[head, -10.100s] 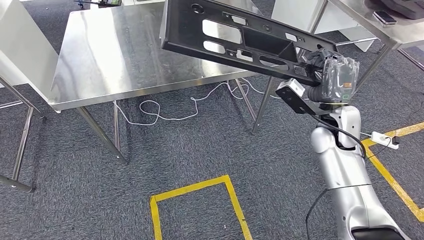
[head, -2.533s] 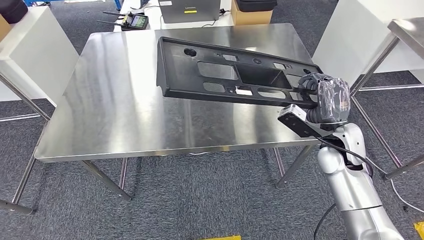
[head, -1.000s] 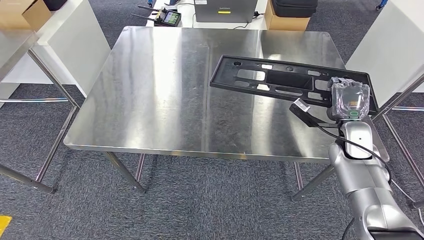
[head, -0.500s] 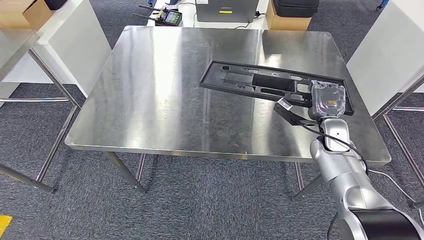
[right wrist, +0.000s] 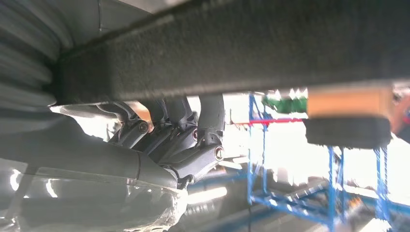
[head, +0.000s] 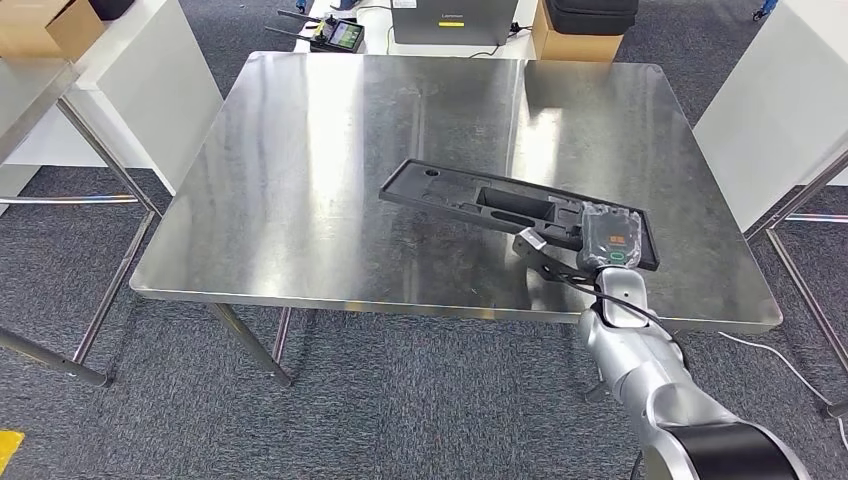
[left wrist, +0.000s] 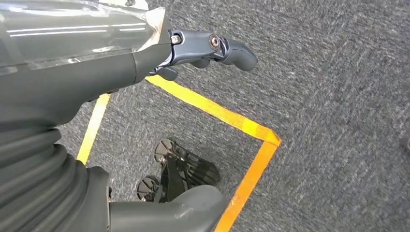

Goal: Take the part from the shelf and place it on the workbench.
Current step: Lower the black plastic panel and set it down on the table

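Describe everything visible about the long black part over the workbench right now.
The black part is a long, flat, matte panel that looks like moulded plastic, with a raised rim, a round hole near its far end and several rectangular cutouts and recesses along its length. It lies low and slanted across the near right area of the steel workbench, apparently resting on or just above it. The right hand grips its near end, with the fingers curled over the edge.
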You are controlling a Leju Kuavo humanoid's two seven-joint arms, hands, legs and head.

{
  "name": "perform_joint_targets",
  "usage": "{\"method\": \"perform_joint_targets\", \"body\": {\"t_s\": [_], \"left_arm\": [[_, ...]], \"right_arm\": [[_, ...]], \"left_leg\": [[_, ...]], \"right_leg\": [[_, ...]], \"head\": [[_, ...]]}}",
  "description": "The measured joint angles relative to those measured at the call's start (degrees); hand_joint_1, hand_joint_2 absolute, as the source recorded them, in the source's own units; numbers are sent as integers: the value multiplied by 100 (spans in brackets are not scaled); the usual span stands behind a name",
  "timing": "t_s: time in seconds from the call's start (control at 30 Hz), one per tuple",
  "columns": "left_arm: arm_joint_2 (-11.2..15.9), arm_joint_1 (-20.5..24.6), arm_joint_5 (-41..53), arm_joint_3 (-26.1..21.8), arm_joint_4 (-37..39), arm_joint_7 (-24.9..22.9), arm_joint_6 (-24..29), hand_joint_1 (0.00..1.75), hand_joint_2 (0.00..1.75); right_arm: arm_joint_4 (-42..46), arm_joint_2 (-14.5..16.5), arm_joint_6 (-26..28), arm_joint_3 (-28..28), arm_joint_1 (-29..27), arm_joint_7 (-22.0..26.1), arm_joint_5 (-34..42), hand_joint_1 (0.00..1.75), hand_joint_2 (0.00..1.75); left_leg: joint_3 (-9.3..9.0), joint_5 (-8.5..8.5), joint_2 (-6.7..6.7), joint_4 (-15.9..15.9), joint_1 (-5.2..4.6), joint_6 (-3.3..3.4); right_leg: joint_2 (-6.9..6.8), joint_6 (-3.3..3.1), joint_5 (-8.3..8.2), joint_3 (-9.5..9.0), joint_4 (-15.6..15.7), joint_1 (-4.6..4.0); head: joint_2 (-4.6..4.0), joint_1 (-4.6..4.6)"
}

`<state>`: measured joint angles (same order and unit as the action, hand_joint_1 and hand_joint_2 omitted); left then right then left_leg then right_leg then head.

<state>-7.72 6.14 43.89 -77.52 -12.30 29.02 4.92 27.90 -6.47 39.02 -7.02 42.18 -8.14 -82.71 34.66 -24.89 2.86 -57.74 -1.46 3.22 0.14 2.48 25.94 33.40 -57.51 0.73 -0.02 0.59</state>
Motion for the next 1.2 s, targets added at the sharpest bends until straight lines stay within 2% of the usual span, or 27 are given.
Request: {"method": "perform_joint_targets", "body": {"t_s": [0.23,0.6,0.73,0.77,0.9,1.2], "left_arm": [[40,-10,16,3,-39,-99,-57,0,175],[73,-16,9,3,-68,-174,-56,0,175],[78,-17,7,3,-83,-174,-57,0,175],[80,-17,7,3,-85,-177,-55,0,175],[84,-17,20,3,-88,-321,-2,0,0],[89,-23,208,36,-96,-530,-81,0,0]], "right_arm": [[-54,173,68,457,-491,-105,-213,175,175],[-54,294,109,851,-625,-2,-259,175,175],[-54,305,109,890,-634,-2,-259,0,0],[-54,307,109,900,-634,0,-258,0,0],[-51,314,109,975,-664,45,-273,0,0],[142,303,111,1394,-843,233,-372,0,0]], "left_leg": [[-1,-1,-1,0,-1,0],[-51,-6,-1,2,2,1],[-61,-6,-1,1,2,1],[-64,-6,-1,1,2,1],[-66,-6,-1,1,2,2],[-71,-6,-1,1,1,3]], "right_leg": [[0,0,0,-2,2,0],[0,-3,3,-50,16,2],[0,-3,3,-63,19,2],[1,-3,3,-65,19,2],[0,-3,3,-69,21,3],[0,-3,2,-69,22,3]], "head": [[-1,1],[-1,-1],[-1,-2],[-1,-2],[-1,-2],[-1,-1]]}}
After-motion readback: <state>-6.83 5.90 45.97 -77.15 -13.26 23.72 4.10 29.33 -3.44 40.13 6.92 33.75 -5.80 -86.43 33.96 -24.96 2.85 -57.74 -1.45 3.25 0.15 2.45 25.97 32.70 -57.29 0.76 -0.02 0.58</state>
